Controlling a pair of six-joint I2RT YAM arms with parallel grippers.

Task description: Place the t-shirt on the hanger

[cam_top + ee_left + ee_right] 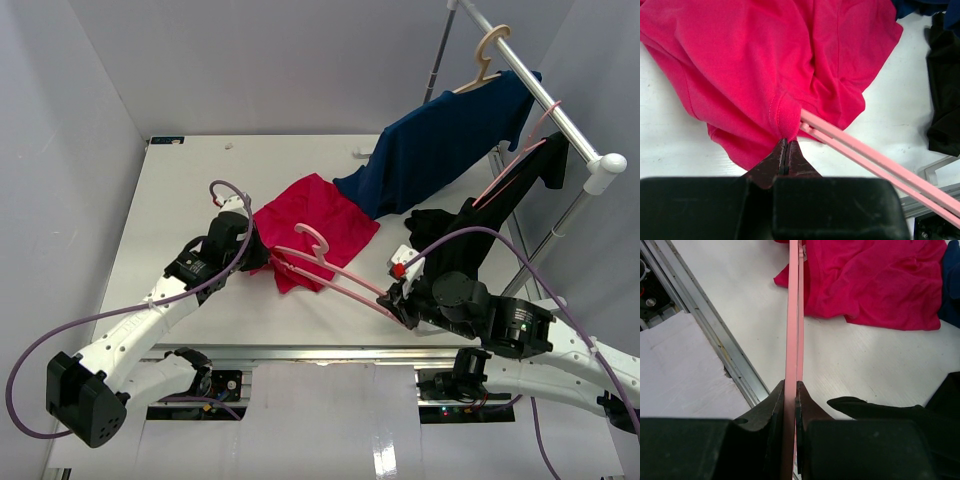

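The crimson t-shirt (322, 222) lies crumpled on the white table (180, 200). My left gripper (262, 256) is at its near-left edge, shut on a ribbed fold of the t-shirt (785, 116), with the fingertips (786, 144) pressed together. The pale-pink hanger (335, 280) lies slanted from the shirt toward my right gripper (390, 297), which is shut on the hanger's arm (792, 315). In the left wrist view the hanger (865, 156) disappears under the cloth right beside the pinched fold. Its hook (313, 238) rests over the red cloth.
A navy blue shirt (440, 140) hangs on a beige hanger (487, 55) from the rack rail (560, 110) at the back right. A black garment (480, 225) hangs beside it, draping onto the table close behind my right arm. An aluminium rail (320, 352) edges the table's front.
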